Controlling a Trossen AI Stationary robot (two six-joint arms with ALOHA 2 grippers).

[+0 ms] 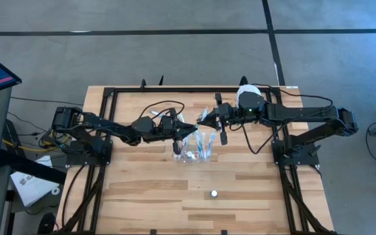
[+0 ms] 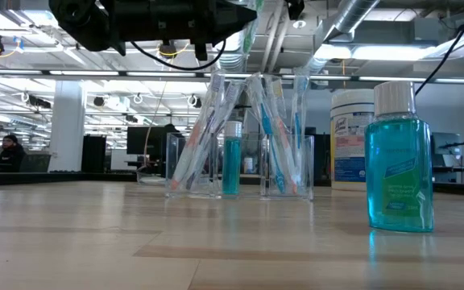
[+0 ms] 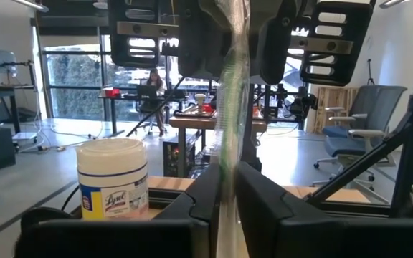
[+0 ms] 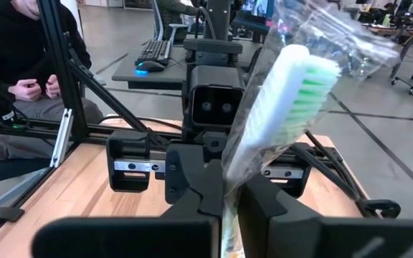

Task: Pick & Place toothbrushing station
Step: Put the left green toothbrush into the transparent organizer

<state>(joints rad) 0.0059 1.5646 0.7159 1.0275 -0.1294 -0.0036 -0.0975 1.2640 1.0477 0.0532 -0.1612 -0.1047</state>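
Note:
A clear holder [image 1: 198,149] stands on the wooden table at mid-table, with several thin toothbrushes [image 2: 276,137] leaning in it and a clear tube with blue fill [image 2: 231,157] upright. Just above it, my left gripper [image 1: 189,129] and my right gripper [image 1: 205,119] meet tip to tip. Both are shut on one toothbrush in a clear wrapper [image 4: 292,79], which has a white head and green bristles. It also shows in the left wrist view [image 3: 229,107]. My left gripper pinches the wrapped toothbrush's handle [image 3: 226,154] between its two fingers, coming level from the table's left. The brush is lifted clear of the table and the holder. My right gripper pinches the same brush through the wrapper below its head [image 4: 244,163], coming level from the table's right. The head and loose wrapper end stick out past the fingers.
A white tub with a blue-and-yellow label [image 1: 249,98] stands at the far side behind the right arm. A blue mouthwash bottle with a white cap [image 2: 399,161] stands near the front edge [image 1: 214,193]. People sit in the room beyond the table [image 4: 20,43].

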